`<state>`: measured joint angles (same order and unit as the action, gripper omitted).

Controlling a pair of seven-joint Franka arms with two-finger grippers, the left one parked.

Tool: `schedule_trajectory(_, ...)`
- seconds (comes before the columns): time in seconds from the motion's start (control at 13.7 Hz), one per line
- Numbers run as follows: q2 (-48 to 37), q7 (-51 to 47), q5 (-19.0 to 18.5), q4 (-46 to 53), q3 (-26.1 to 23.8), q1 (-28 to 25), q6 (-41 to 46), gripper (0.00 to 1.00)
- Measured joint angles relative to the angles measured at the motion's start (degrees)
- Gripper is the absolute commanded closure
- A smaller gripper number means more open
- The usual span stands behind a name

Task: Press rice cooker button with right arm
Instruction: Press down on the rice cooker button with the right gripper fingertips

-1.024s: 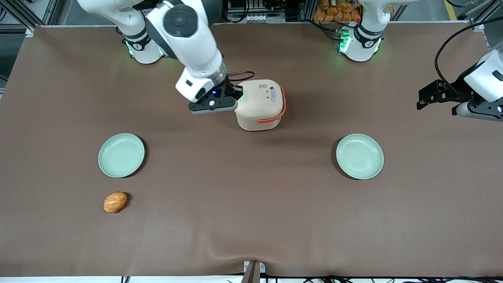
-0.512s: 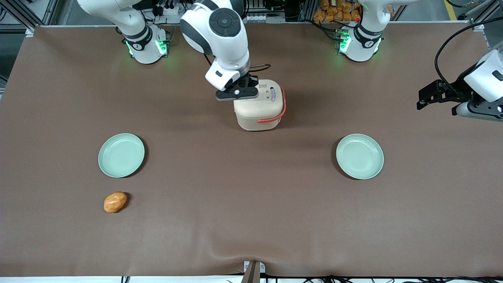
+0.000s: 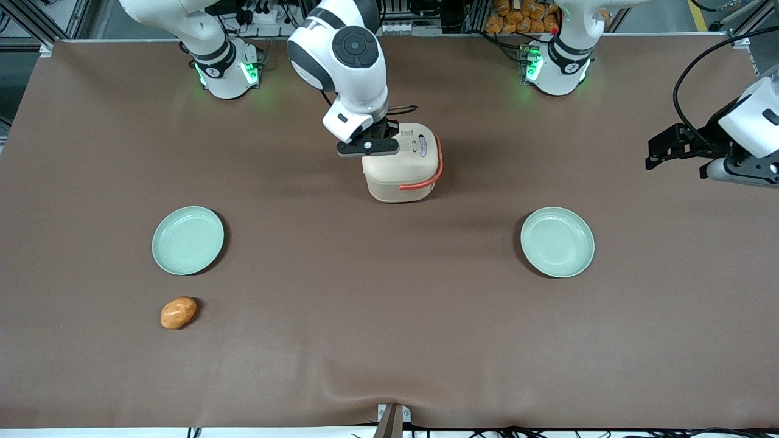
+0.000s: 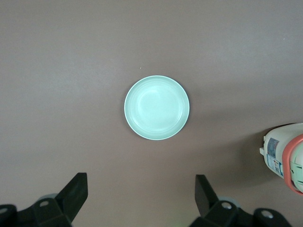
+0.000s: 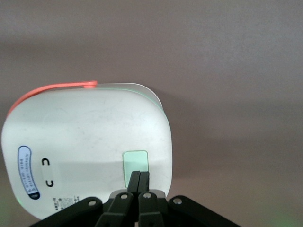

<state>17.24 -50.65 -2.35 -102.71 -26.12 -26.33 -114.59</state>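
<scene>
The cream rice cooker with a coral-orange handle and blue oval lid label stands on the brown table, its lid closed. It also shows in the right wrist view, with a pale green square button on the lid. My right gripper is over the lid's edge toward the working arm's end. In the right wrist view my gripper is shut and empty, its tips over the green button. I cannot tell whether they touch it.
Two pale green plates lie nearer the front camera than the cooker, one toward the working arm's end, one toward the parked arm's end, also in the left wrist view. An orange potato-like lump lies nearer still.
The right arm swung from beside the cooker to above its lid. The gripper now sits over the green button. The cooker has not moved.
</scene>
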Motion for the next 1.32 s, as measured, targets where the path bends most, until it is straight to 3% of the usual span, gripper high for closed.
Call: schedule_trajectory(1.32, 1.72, -0.48, -1.36, -2.89, -0.31, -0.15, -5.53, 1.00)
